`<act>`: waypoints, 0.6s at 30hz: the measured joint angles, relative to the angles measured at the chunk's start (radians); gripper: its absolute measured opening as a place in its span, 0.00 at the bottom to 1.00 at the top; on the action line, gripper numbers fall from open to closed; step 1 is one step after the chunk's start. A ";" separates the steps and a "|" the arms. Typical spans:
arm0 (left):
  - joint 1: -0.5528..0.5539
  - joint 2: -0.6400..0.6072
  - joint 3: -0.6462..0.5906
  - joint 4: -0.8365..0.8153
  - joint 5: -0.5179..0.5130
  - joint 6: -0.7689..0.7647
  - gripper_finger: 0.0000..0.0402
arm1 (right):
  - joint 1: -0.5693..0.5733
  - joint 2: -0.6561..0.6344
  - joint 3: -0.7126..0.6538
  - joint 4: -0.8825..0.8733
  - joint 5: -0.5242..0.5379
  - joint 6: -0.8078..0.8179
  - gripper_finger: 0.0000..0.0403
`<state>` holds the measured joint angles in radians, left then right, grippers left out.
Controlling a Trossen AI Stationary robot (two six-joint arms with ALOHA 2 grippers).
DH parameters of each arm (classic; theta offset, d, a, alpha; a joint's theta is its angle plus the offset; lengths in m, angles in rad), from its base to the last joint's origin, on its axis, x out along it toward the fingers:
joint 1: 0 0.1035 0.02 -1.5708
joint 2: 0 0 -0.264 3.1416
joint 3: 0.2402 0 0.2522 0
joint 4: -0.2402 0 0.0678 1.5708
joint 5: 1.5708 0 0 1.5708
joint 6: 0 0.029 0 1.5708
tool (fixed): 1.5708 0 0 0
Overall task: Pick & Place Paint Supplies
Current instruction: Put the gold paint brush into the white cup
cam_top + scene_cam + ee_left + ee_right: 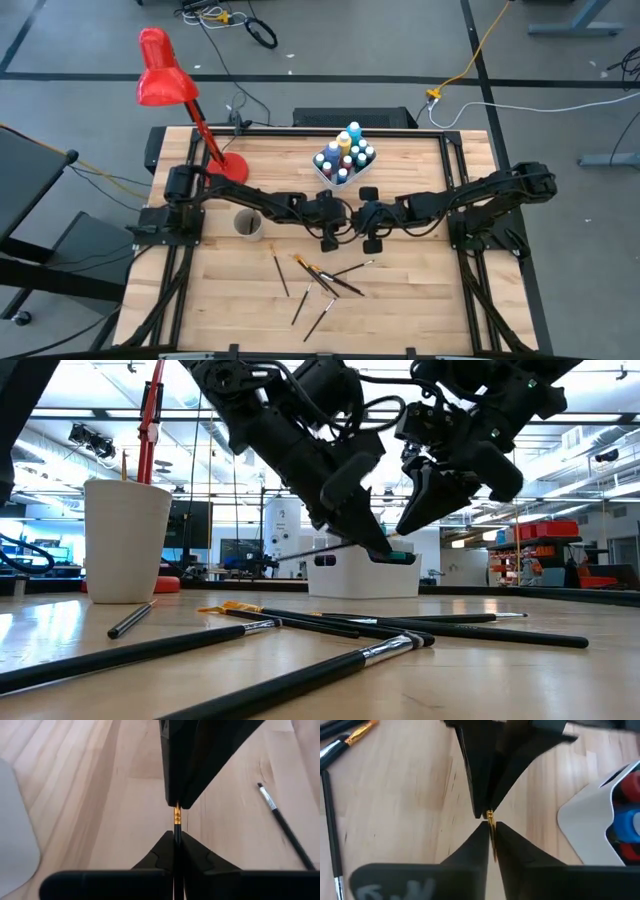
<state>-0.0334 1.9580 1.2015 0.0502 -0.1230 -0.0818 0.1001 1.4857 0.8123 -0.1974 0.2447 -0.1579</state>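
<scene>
Loose paintbrushes (330,622) litter our tabletop's (420,300) front edge; mid-table, both left gripper (331,236) and right gripper (368,238) pinch one paintbrush (177,827)

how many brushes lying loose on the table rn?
About 6: a crossed cluster of paintbrushes at the table's front-middle; overlaps may hide more. One further brush is pinched between both tools, off the table.

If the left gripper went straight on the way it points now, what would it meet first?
Almost at once the right gripper, which faces it tip to tip above the table. The left gripper is shut on a gold-banded paintbrush that bridges the short gap between them.
</scene>
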 joint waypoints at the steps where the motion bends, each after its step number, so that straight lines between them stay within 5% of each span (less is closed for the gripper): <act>1: -0.001 -0.011 0.001 -0.011 -0.008 0.000 0.04 | 0.002 0.000 0.000 0.000 -0.003 0.006 0.10; 6: -0.011 -0.108 0.001 -0.198 -0.091 -0.008 0.04 | 0.024 0.001 -0.001 0.060 0.015 0.028 0.22; 12: -0.044 -0.263 0.001 -0.393 -0.235 -0.019 0.04 | 0.059 0.001 -0.001 0.154 0.195 0.028 0.33; 18: -0.129 -0.467 0.001 -0.567 -0.380 -0.066 0.04 | 0.064 0.001 -0.001 0.171 0.205 0.067 0.40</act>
<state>-0.1624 1.4905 1.2023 -0.5167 -0.5033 -0.1473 0.1638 1.4864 0.8108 -0.0265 0.4498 -0.0910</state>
